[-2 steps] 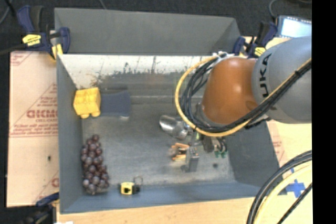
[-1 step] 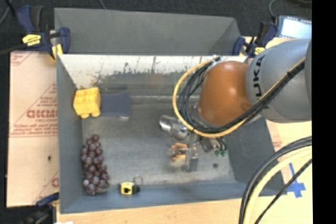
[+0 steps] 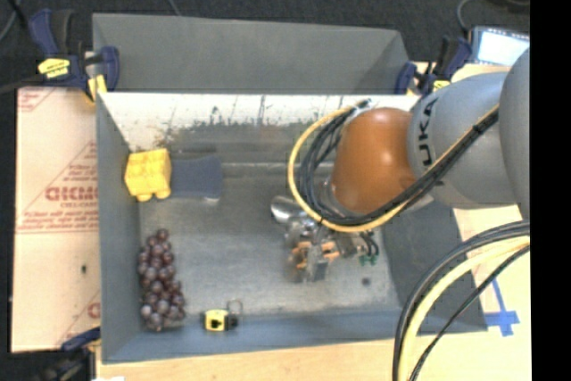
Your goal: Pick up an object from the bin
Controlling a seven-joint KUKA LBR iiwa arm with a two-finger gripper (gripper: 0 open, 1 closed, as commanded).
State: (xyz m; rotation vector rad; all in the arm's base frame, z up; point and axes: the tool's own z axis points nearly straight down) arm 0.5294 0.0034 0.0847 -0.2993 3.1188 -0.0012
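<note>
Three things lie left of the gripper (its opening we cannot tell): yellow block, purple grape bunch, small yellow-black piece.

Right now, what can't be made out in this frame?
All in the camera view:
The silvery thing beside the end effector is partly covered by the arm's cables, so its kind is unclear.
The yellow-and-black thing low in the bin is too small to identify.
Whatever lies beneath the orange cover is hidden.
</note>
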